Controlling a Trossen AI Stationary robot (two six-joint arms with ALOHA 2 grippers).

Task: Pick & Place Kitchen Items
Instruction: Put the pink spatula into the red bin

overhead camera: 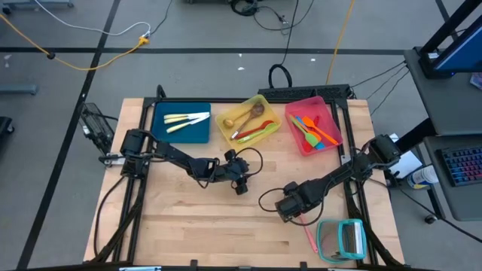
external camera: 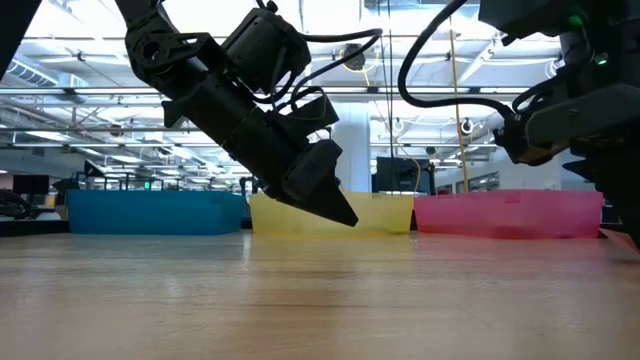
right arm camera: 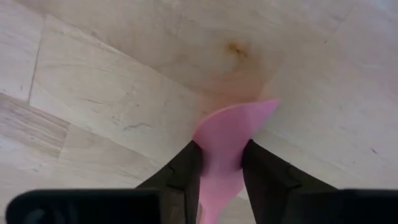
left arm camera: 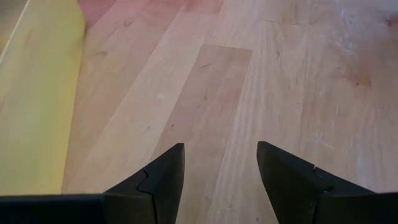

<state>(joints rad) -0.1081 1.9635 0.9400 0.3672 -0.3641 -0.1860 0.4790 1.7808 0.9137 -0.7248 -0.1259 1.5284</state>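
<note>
My right gripper [overhead camera: 286, 209] [right arm camera: 221, 149] is shut on a pink spatula [overhead camera: 307, 232] over the table's near right part, beside the teal-framed rack [overhead camera: 343, 239]. My left gripper [overhead camera: 239, 184] [left arm camera: 221, 158] is open and empty just above the wood, near the yellow tray [overhead camera: 248, 119]; it also shows in the low view [external camera: 335, 205]. Pale cutlery [overhead camera: 184, 120] lies in the blue tray [overhead camera: 162, 132]. A wooden spoon, a red and a green utensil [overhead camera: 252, 129] lie in the yellow tray. Orange, blue and green utensils [overhead camera: 315, 132] lie in the pink tray [overhead camera: 331, 113]. My right gripper pinches the pink spatula between its two fingers [right arm camera: 186, 168] where the blade narrows [right arm camera: 221, 165]. The fingers come from above. The wide blade end [right arm camera: 239, 121] sticks out past the fingertips, and the handle [overhead camera: 309, 237] trails toward the near edge. Whether the spatula is clear of the table, I cannot tell.
The three trays stand in a row along the table's far edge. The teal rack stands at the near right corner. Bare wood [overhead camera: 196, 226] lies between the arms and toward the near left.
</note>
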